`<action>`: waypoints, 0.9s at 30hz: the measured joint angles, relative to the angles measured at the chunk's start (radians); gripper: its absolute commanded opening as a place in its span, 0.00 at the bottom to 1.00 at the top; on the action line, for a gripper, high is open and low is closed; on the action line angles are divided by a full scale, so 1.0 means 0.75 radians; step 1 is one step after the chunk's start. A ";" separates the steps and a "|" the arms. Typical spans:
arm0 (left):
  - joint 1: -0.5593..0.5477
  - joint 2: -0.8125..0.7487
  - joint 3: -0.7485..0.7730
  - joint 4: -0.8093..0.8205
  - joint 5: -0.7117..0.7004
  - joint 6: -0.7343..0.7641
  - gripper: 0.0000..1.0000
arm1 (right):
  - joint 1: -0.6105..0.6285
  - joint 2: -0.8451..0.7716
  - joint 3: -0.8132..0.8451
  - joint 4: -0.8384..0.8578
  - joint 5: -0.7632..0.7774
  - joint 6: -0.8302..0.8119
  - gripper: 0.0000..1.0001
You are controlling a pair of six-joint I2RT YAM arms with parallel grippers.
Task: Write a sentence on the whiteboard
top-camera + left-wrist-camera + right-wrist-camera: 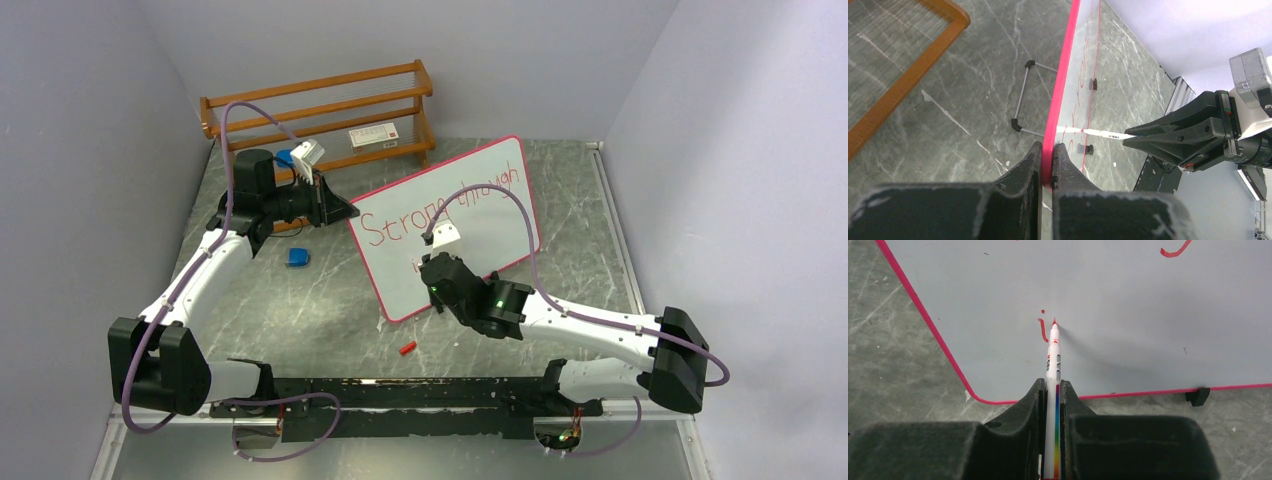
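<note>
The whiteboard (470,215) stands tilted on the marble table, pink-rimmed, with red lettering "Strong through" (440,205) across its top. A red "i" (1042,329) starts a second line lower down. My left gripper (345,210) is shut on the board's upper left rim (1050,150), holding it from the side. My right gripper (1050,390) is shut on a white marker (1052,360) with a rainbow stripe; its red tip (1054,321) touches the board just right of the "i". In the left wrist view the marker (1098,132) meets the board face.
A wooden rack (320,110) stands at the back with a small box (373,136) on it. A blue eraser (297,257) lies left of the board and a red cap (406,349) in front of it. Wire legs (1020,107) prop the board behind.
</note>
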 measured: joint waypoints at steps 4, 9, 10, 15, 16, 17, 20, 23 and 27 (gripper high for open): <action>0.000 0.000 0.000 0.001 0.000 0.000 0.05 | 0.000 -0.002 -0.004 0.001 -0.002 0.004 0.00; 0.000 0.000 0.000 0.000 0.000 0.000 0.05 | 0.000 -0.002 -0.004 0.003 0.001 0.003 0.00; 0.000 0.000 0.000 0.000 0.000 0.000 0.05 | 0.000 -0.001 -0.004 0.004 0.002 0.003 0.00; 0.000 0.000 0.000 0.000 -0.001 0.000 0.05 | 0.001 0.002 -0.005 0.010 0.012 0.003 0.00; 0.000 0.000 0.000 0.000 -0.001 0.000 0.05 | 0.001 0.002 -0.005 0.012 0.017 0.003 0.00; 0.000 0.000 0.000 0.000 -0.002 0.000 0.05 | 0.001 0.002 -0.006 0.013 0.019 0.004 0.00; 0.000 0.001 0.000 0.000 -0.003 0.000 0.05 | 0.000 0.001 -0.012 0.017 0.023 0.005 0.00; 0.000 0.001 0.000 -0.001 -0.003 0.001 0.05 | -0.008 -0.009 -0.020 0.020 0.034 0.006 0.00; 0.000 0.001 0.000 -0.001 -0.003 0.000 0.05 | -0.026 -0.022 -0.030 0.019 0.056 0.009 0.00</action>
